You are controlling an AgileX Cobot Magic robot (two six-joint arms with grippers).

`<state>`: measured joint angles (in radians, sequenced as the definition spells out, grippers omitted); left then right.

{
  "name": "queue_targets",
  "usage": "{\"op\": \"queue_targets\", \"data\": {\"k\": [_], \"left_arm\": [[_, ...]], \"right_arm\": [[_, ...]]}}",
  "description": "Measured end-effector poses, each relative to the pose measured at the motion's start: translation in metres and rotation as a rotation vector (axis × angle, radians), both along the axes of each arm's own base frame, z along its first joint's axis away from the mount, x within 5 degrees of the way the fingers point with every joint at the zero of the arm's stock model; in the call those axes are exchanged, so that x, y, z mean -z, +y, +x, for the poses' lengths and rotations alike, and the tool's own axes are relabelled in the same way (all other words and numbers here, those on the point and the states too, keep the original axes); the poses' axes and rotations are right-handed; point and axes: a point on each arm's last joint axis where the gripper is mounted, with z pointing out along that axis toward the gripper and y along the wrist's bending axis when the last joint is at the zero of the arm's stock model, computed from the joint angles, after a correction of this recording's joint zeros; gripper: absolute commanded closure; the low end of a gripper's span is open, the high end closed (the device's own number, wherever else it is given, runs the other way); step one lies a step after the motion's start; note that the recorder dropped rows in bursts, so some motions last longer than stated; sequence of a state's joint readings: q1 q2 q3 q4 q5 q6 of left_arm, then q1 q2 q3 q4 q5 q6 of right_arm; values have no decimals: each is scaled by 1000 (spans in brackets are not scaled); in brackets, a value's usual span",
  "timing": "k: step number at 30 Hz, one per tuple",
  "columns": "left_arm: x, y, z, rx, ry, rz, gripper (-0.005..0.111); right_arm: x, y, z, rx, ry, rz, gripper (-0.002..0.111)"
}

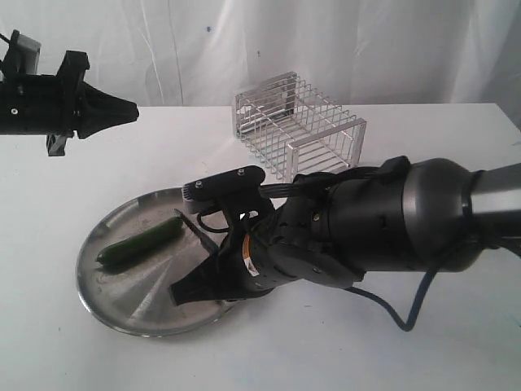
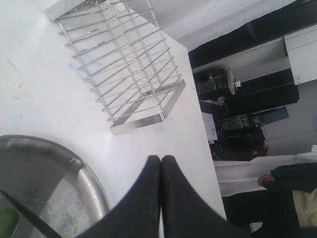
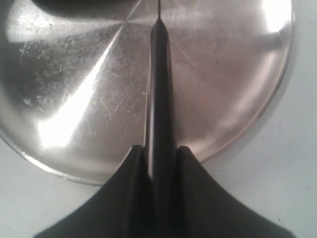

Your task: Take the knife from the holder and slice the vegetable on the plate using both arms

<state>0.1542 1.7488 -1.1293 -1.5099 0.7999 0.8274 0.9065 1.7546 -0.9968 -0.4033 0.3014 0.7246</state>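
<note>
The right fingers (image 3: 131,168) clamp the knife (image 3: 159,89) over the steel plate (image 1: 122,322), near the green vegetable (image 1: 140,242). The left fingers (image 2: 146,193) are pressed together, up above the counter (image 1: 73,358).

We see a plate (image 1: 122,297) of shiny steel, finely scuffed (bright streaks cross its centre), a holder (image 1: 301,122) of glossy metal wire, a knife (image 3: 161,99) with a smooth matt black handle, a slick-skinned vegetable (image 1: 142,242), and a matt white table (image 1: 423,358).
</note>
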Motion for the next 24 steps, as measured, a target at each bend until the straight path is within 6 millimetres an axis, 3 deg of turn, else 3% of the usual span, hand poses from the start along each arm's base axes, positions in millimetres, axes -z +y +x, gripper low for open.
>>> {"op": "queue_targets", "data": {"k": [4, 8, 24], "left_arm": [[2, 0, 1, 6, -8, -7, 107], [17, -1, 6, 31, 17, -48, 107], [17, -1, 8, 16, 1, -59, 107]], "right_arm": [[-15, 9, 6, -5, -36, 40, 108], [-4, 8, 5, 9, 1, -38, 108], [-2, 17, -2, -51, -28, -37, 108]]}}
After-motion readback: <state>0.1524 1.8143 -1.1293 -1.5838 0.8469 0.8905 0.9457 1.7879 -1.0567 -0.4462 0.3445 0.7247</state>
